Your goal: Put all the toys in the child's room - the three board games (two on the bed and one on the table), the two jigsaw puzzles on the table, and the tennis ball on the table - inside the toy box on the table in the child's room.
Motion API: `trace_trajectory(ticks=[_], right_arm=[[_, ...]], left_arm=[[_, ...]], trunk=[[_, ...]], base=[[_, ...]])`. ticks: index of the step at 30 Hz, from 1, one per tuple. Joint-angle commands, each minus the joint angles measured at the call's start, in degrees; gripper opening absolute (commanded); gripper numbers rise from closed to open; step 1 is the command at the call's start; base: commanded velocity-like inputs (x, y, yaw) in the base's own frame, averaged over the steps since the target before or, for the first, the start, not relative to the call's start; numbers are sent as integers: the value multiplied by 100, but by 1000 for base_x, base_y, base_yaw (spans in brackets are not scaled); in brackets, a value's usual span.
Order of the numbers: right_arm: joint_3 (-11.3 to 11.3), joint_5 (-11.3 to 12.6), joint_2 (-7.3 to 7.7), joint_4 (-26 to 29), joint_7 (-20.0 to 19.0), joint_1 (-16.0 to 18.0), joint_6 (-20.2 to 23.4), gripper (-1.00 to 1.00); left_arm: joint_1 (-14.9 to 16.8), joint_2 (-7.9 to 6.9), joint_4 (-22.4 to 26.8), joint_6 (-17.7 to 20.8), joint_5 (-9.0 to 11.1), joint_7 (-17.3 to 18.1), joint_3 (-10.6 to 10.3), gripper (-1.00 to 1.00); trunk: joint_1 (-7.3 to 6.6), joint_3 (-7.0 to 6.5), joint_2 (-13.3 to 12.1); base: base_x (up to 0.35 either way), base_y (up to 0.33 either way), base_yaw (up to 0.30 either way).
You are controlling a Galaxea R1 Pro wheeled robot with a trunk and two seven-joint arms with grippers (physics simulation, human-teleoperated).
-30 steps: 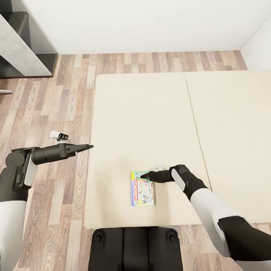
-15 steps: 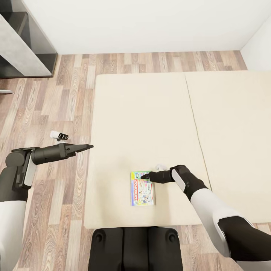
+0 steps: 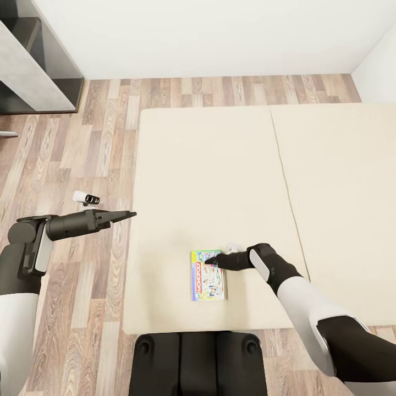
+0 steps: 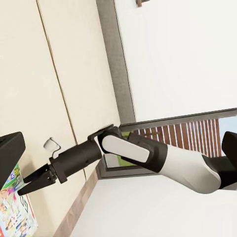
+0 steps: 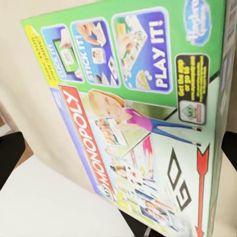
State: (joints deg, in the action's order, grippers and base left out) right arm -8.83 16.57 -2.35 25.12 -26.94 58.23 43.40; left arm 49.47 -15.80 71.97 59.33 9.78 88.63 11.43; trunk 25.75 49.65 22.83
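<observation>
Underfoot, light wood planks run to a white wall, and the cream bed (two mattress sections, one seam) fills the middle of the child's room. One board game lies flat near the bed's near edge, with bare mattress all round it. The right gripper has its tips at the game's far edge; whether they grip it I cannot tell. The left gripper hangs over the floor by the bed's left edge, its fingers wide open, holding nothing.
</observation>
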Motion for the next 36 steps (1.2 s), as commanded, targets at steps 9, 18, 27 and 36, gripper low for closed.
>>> trace_trajectory(ticks=[9,18,27,36], right_arm=[[-21,26,1,-29,5,-9,13,100],[-18,22,8,-33,4,-71,14,100],[-22,27,-1,-33,5,-82,15,100],[-23,22,-3,-33,4,-84,14,100]], left_arm=[[2,-2,1,61,-2,22,-1,100],[2,-2,1,61,-2,23,0,100],[2,-2,1,61,-2,23,0,100],[2,-2,1,61,-2,23,0,100]], trunk=[[3,6,9],[3,6,9],[3,6,9],[3,6,9]], base=[[0,0,0],[0,0,0],[0,0,0],[0,0,0]])
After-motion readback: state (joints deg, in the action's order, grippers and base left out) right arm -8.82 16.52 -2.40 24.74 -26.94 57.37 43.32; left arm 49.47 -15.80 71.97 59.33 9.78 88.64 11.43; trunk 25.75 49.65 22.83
